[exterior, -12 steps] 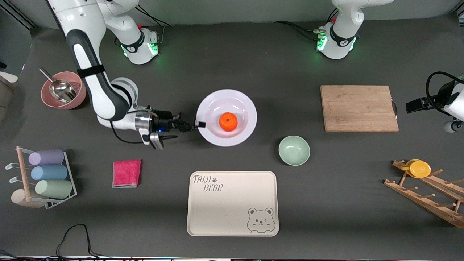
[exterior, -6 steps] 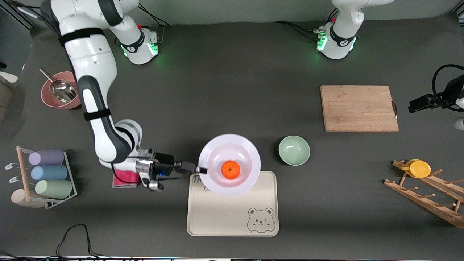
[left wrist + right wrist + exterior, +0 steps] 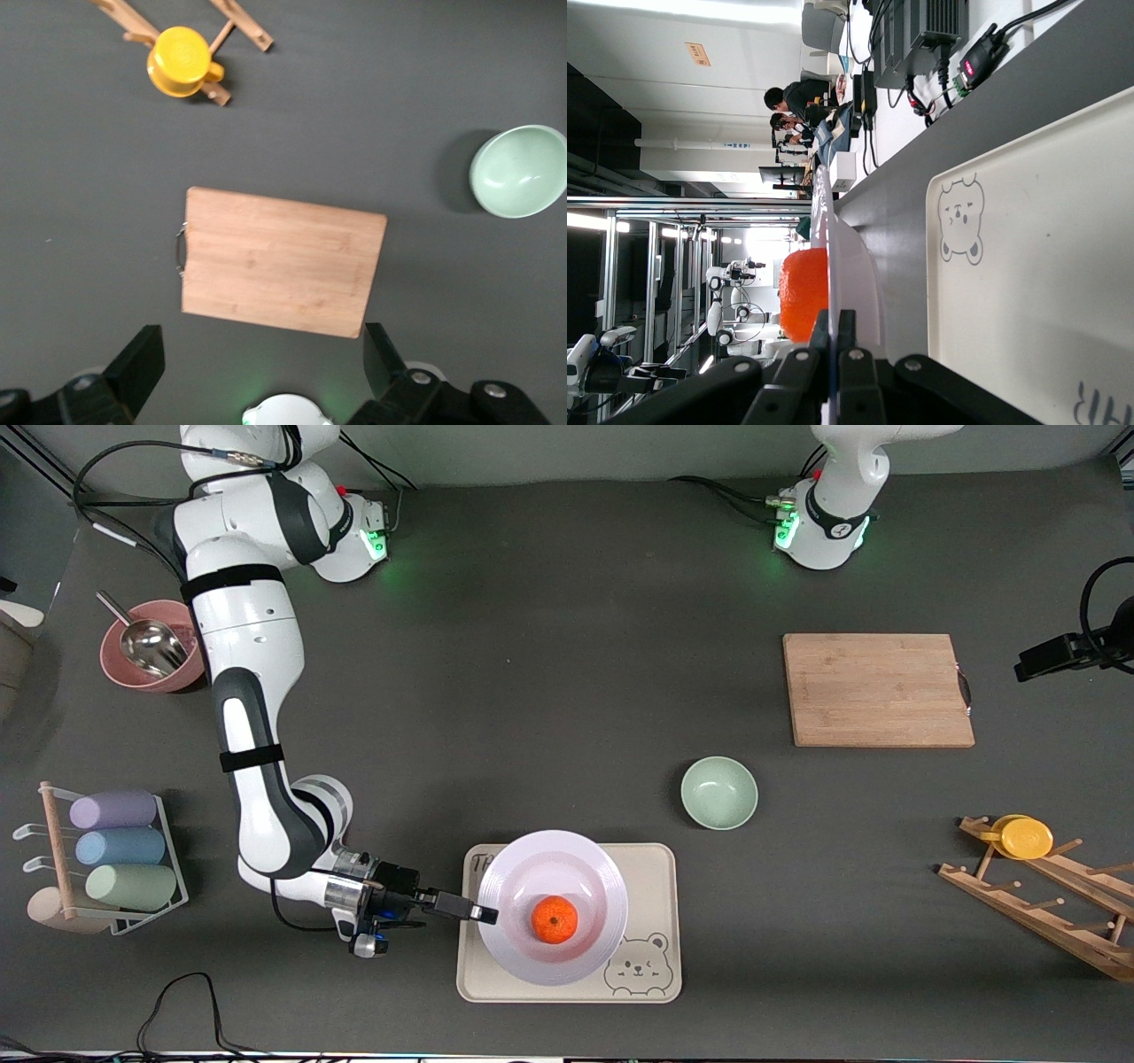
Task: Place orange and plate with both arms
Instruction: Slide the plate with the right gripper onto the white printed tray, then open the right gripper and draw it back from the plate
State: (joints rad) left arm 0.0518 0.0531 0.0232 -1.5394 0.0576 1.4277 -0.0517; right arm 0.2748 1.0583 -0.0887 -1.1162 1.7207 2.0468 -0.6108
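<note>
Lavender-white plate (image 3: 567, 868) rim pinched in right end effector (image 3: 485, 913); left end effector (image 3: 266, 376) open.

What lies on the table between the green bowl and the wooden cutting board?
Nothing: the front view shows only bare dark table between the green bowl and the cutting board; the left wrist view agrees.

Orange (image 3: 555, 919) on lavender-white plate (image 3: 532, 872)

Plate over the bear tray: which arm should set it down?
Right. The right gripper is shut on the plate rim, orange aboard, above the bear tray. Left gripper waits open over the cutting board.
</note>
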